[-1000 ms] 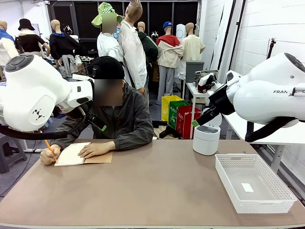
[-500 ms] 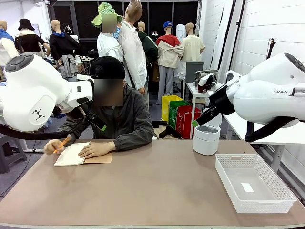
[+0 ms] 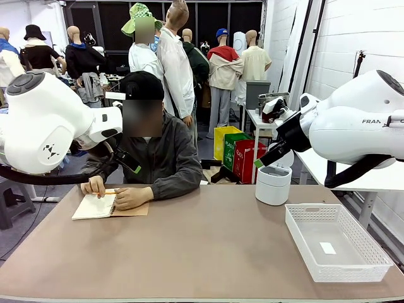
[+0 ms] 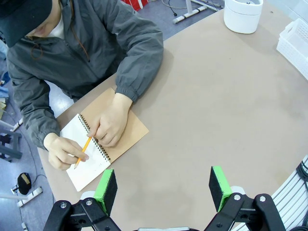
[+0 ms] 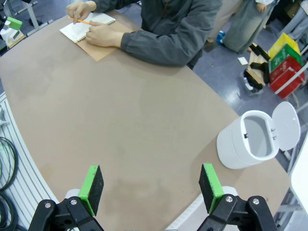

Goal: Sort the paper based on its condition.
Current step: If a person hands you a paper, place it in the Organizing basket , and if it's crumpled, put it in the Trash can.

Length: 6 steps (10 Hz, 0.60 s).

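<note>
Pencil hand has slid onto the one notebook; left claw and right claw gape.

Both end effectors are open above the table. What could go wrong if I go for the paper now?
The person's hand and pencil are on the spiral notebook; the left end effector reaching in could strike them. The page looks bound, so pulling might drag the whole notebook. The open bin sits near the basket; a drop could miss.

Notebook page partly under the person's hand, white basket cut off at the edge, slip inside perhaps a label
</note>
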{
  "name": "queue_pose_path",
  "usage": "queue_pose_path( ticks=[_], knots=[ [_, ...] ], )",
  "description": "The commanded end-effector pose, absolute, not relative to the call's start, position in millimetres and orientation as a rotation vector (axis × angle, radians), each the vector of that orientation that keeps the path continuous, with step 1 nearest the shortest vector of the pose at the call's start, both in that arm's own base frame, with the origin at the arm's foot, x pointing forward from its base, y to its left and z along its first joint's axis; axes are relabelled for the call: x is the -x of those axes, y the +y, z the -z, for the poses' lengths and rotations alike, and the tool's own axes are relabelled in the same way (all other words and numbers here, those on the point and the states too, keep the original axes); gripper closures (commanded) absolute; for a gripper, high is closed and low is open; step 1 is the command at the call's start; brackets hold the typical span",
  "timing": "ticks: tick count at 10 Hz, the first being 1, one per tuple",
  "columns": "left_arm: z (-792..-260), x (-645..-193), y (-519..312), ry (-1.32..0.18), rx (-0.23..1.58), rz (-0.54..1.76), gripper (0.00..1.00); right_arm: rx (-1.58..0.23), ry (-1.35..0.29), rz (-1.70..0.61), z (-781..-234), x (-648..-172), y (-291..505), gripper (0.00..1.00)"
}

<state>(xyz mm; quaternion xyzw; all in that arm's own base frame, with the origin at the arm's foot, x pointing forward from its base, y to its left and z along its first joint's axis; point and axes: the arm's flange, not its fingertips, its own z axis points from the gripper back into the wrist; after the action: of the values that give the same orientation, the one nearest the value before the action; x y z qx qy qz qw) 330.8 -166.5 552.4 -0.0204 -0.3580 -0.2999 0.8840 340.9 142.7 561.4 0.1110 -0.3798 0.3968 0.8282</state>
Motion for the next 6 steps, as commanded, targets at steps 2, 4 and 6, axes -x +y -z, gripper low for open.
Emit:
queue_pose_path(
  ticks=[2, 4, 6],
  knots=[
    [-552.0, -330.8, -166.5, -0.746, 0.037, 0.622, 0.0, -0.239, -0.804, -0.844, -561.2, -340.6, 143.1, 0.0],
    [-552.0, -330.8, -166.5, -0.746, 0.037, 0.622, 0.0, -0.239, -0.804, -0.844, -561.2, -340.6, 143.1, 0.0],
    [-552.0, -330.8, -166.5, -0.746, 0.037, 0.622, 0.0, -0.239, -0.804, -0.844, -561.2, -340.6, 143.1, 0.0]
  ],
)
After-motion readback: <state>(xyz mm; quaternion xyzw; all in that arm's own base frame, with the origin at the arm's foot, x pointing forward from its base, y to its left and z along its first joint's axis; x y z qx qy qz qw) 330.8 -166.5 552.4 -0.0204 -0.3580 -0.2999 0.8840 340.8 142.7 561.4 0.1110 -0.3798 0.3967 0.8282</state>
